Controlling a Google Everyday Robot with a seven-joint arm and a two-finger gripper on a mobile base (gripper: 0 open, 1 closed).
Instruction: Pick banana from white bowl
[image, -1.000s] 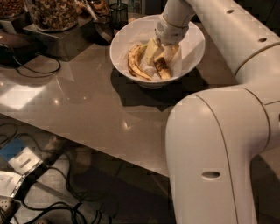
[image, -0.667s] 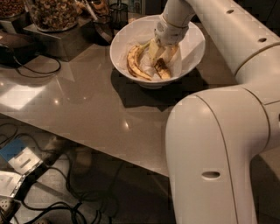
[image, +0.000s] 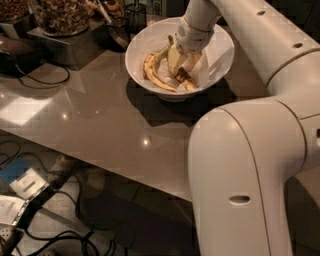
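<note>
Item 1. Robot's white two-finger gripper (image: 183, 61): I see it lowered inside the bowl, pointing down from the rear right, right on top of the fruit. Whether it is closed on anything I cannot tell; the wrist housing covers that part.

Item 2. Large round glossy white bowl with sloping sides (image: 220, 50): it stands on the far half of the table, upright, casting a dark shadow toward me.

Item 3. Ripe yellow banana with large dark-brown blotches (image: 186, 79): it lies in the middle of the bowl directly beneath the gripper. Its blotched lower end shows below the gripper, and a greenish stem sticks up on the gripper's left.

Item 4. More curved, lighter yellow banana with small brown specks (image: 152, 75): it is in the same bowl, just left of the blotched one, arcing along the lower-left wall.

Item 5. Smooth grey-brown tabletop (image: 100, 120): it is glossy, with a few bright light reflections.

Item 6. Glass jar of brown nuts (image: 62, 15): it is at the far left, raised on a grey metal block (image: 55, 42), well apart from the bowl.

Item 7. Black cable (image: 47, 80): it loops on the table beside that block.

Item 8. Bulky white robot arm (image: 245, 165): it fills my right foreground and reaches up and over to the bowl.
</note>
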